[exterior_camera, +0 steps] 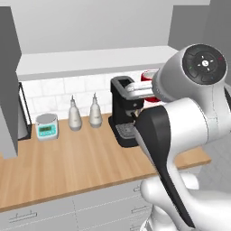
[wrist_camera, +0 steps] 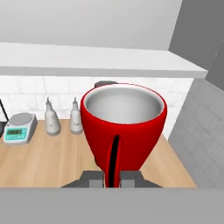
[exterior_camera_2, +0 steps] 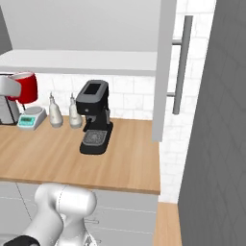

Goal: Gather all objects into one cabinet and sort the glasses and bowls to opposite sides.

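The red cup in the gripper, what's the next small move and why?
Probably back away from the counter, keeping the red cup at about the same height. The gripper is shut on its handle, the cup hangs upright above the wooden counter, and its rim sits below the shelf edge, so it needs room before going into the cabinet.

A glossy red cup (wrist_camera: 124, 127) with a smooth, pale grey inside. The counter (exterior_camera: 67, 167) is matt light wood with fine grain, and behind it a wall of smooth white tiles (exterior_camera: 54, 92). The coffee machine (exterior_camera_2: 95, 122) looks like matt black plastic.
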Available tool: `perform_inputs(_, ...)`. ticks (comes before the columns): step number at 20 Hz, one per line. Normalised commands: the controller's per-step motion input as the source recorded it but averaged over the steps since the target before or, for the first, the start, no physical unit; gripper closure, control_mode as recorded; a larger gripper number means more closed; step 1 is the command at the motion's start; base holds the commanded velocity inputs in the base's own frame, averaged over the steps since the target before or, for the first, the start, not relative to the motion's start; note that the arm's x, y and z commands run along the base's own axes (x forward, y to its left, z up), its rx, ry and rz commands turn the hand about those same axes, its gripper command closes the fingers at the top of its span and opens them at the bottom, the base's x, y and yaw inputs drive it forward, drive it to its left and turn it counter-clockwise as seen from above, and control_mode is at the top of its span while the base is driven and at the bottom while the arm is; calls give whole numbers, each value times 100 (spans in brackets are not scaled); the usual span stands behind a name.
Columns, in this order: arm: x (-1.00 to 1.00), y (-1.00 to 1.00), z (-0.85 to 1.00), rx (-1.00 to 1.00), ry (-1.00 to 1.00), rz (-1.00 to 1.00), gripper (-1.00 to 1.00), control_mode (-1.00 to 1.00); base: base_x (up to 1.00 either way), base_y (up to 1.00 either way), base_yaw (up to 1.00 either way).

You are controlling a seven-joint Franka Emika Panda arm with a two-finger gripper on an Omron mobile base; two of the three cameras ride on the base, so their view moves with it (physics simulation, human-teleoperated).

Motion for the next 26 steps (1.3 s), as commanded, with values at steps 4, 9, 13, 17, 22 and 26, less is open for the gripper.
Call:
perform_inputs(4,0,0,0,0,0,0,100,100,-100,-19,0)
perform_inputs(9,0,0,0,0,0,0,100,100,-100,-7,0)
perform_inputs(13,0,0,0,0,0,0,100,100,-78,21,0)
perform_inputs(17,0,0,0,0,0,0,100,100,-5,99,0)
perform_inputs(22,0,0,0,0,0,0,100,100,-11,93,0)
perform_inputs(26,0,0,0,0,0,0,100,100,-1,91,0)
